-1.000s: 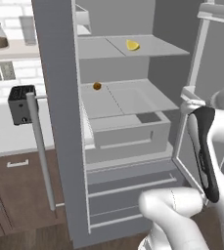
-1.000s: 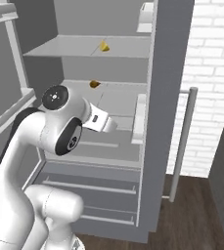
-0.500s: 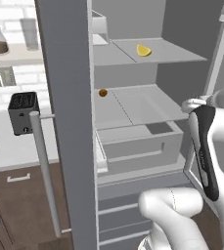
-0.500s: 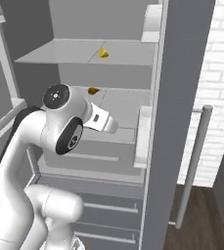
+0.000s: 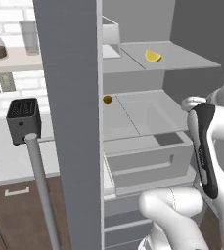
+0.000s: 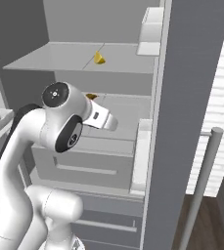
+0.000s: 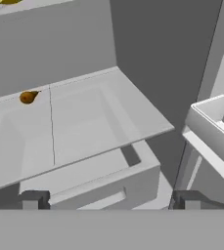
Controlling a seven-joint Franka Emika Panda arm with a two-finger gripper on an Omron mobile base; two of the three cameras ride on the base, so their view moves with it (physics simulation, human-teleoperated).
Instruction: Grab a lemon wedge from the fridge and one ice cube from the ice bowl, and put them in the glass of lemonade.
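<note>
Although the left base view hides the hand behind the arm, it shows the fridge (image 5: 74,122) open with the lemon wedge (image 5: 153,56) on the upper shelf (image 5: 191,58), one level above the small orange-brown ball (image 5: 107,99). From the right base view the wedge (image 6: 99,58) sits above and beyond the raised arm. In the hand view the hand (image 7: 108,200) is spread wide and empty, aimed at the lower shelf with the ball (image 7: 28,97) up-left; a yellow sliver at the top-left corner is probably the wedge, so the reach must go upward.
</note>
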